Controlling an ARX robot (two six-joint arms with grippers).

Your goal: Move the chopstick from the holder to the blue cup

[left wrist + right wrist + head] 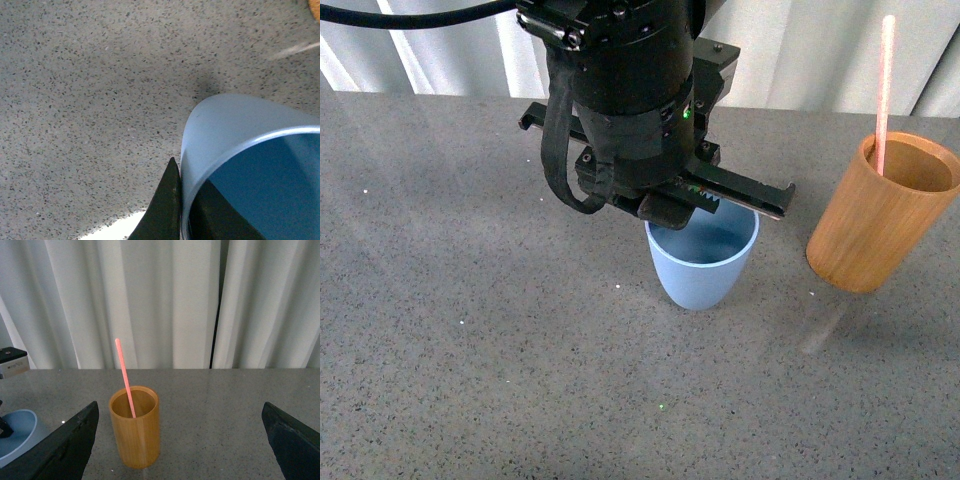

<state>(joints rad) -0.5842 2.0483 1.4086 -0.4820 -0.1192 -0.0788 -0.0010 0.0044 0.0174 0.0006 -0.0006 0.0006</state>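
The light blue cup is held tilted over the grey table, mid-view in the front view. My left gripper is shut on its far rim, one finger outside the wall and one inside, as the left wrist view shows with the cup. The orange-brown wooden holder stands to the cup's right with the pink chopstick upright in it. In the right wrist view my right gripper is open and empty, facing the holder and chopstick from a short distance. The cup's rim shows beside them.
The speckled grey table spreads out around both containers. White curtains hang behind the table's far edge. A black cable runs above the left arm.
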